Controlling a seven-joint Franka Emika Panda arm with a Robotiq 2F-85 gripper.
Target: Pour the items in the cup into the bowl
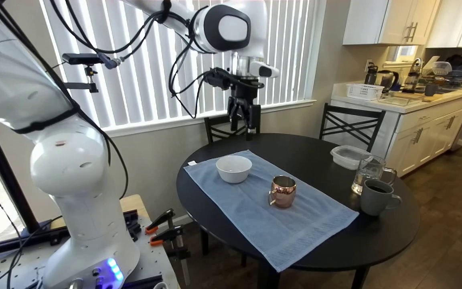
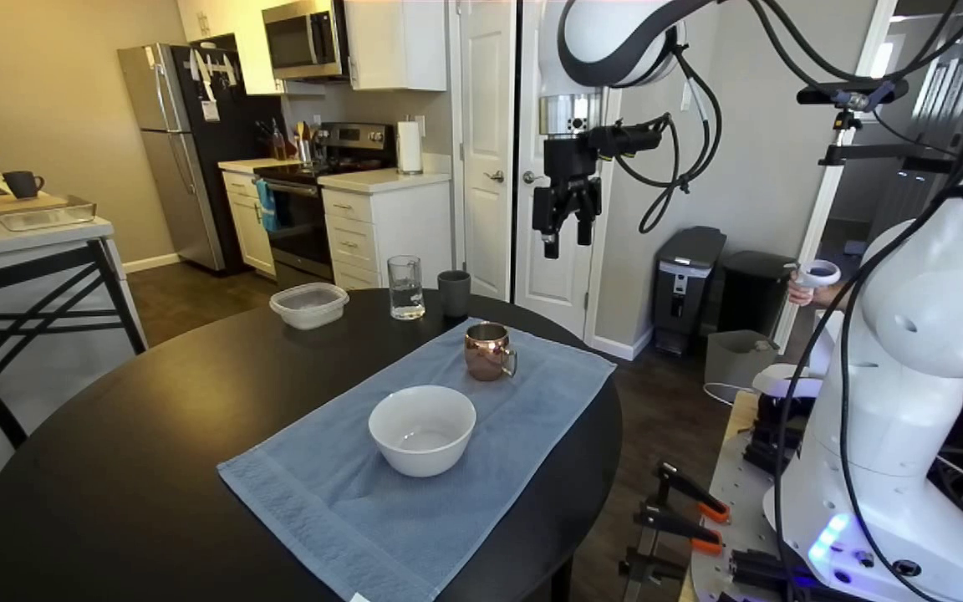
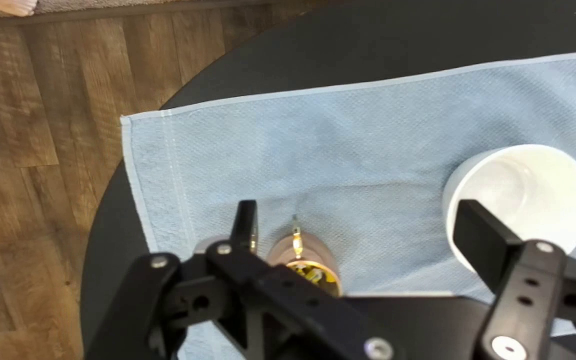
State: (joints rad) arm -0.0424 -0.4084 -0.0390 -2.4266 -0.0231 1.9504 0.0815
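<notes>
The copper cup stands upright on the blue towel in both exterior views (image 1: pixel 284 197) (image 2: pixel 485 358). In the wrist view, the cup (image 3: pixel 318 248) is partly hidden behind a gripper finger, and some small pieces show inside it. The white bowl (image 1: pixel 234 173) sits on the same towel, apart from the cup; it also shows in an exterior view (image 2: pixel 423 451) and in the wrist view (image 3: pixel 558 200), where it looks empty. My gripper (image 1: pixel 244 120) hangs high above the table, fingers down, touching nothing. Its fingers are wide apart in the wrist view (image 3: pixel 362 222), with nothing held between them.
The blue towel (image 1: pixel 251 216) lies on the round dark table (image 1: pixel 295 150). A grey mug (image 1: pixel 376 200), a glass mug of clear liquid (image 1: pixel 369 170) and a clear plastic container (image 1: pixel 348 156) stand beyond the cup. Chairs (image 1: pixel 351 124) stand around the table. A window with blinds (image 1: pixel 155 80) is behind the arm.
</notes>
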